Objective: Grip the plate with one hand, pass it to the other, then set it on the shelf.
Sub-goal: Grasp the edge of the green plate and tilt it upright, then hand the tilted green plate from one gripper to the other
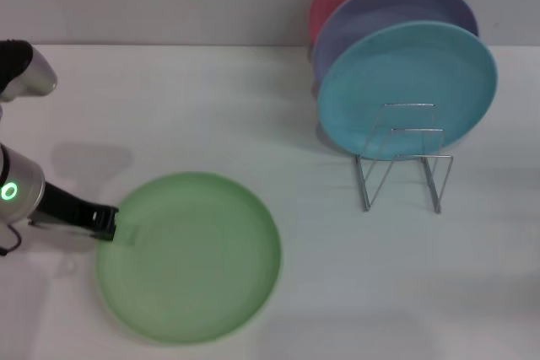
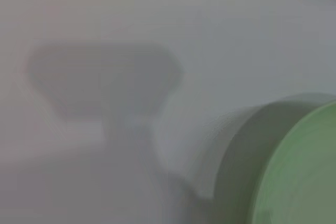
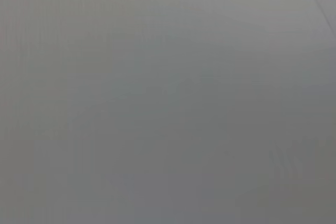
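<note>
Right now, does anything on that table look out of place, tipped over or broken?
Nothing looks damaged or spilled. The green plate is held off the table by the left gripper at its rim, while the blue plate and two others stand by the wire rack.

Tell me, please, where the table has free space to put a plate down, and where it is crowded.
Free: the white table behind the green plate, and the stretch between that plate and the wire shelf. Also free is the near right corner, in front of the shelf. Crowded: the far right, where three plates stand, and the left edge, where the left pincer meets the green plate.
</note>
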{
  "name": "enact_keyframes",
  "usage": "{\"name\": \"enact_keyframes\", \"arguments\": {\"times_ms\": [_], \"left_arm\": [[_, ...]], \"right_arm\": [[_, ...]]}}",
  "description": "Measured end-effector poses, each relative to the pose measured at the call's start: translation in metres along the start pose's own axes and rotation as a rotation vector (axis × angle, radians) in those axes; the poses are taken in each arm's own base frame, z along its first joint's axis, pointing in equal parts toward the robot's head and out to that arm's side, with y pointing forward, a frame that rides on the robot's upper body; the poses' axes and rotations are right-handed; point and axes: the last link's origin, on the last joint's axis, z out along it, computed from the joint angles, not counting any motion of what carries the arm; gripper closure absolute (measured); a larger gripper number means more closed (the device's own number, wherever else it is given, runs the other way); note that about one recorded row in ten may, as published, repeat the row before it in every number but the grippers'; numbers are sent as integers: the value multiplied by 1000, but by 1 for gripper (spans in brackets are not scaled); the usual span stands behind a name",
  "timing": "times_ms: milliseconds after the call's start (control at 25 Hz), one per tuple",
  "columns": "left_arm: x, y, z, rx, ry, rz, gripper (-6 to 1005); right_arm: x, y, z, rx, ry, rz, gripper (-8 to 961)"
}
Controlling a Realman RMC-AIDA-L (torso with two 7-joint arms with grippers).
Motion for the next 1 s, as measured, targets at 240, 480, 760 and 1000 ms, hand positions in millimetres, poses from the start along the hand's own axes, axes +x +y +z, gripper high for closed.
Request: {"name": "enact_keyframes", "arguments": {"times_ms": [240, 480, 760, 1000], "left_arm": [[19, 6, -1, -47, 142, 26, 966], [34, 10, -5, -133, 328, 46, 967], [33, -12, -5, -85, 496, 33, 963], [25, -33, -7, -29, 636, 16, 959]], "right_arm": [[0, -1, -2, 3, 2, -5, 388], [0, -3, -4, 7, 4, -11, 389], [0, -5, -8, 7, 10, -16, 389], [0, -5, -9, 3, 12, -18, 388]]}}
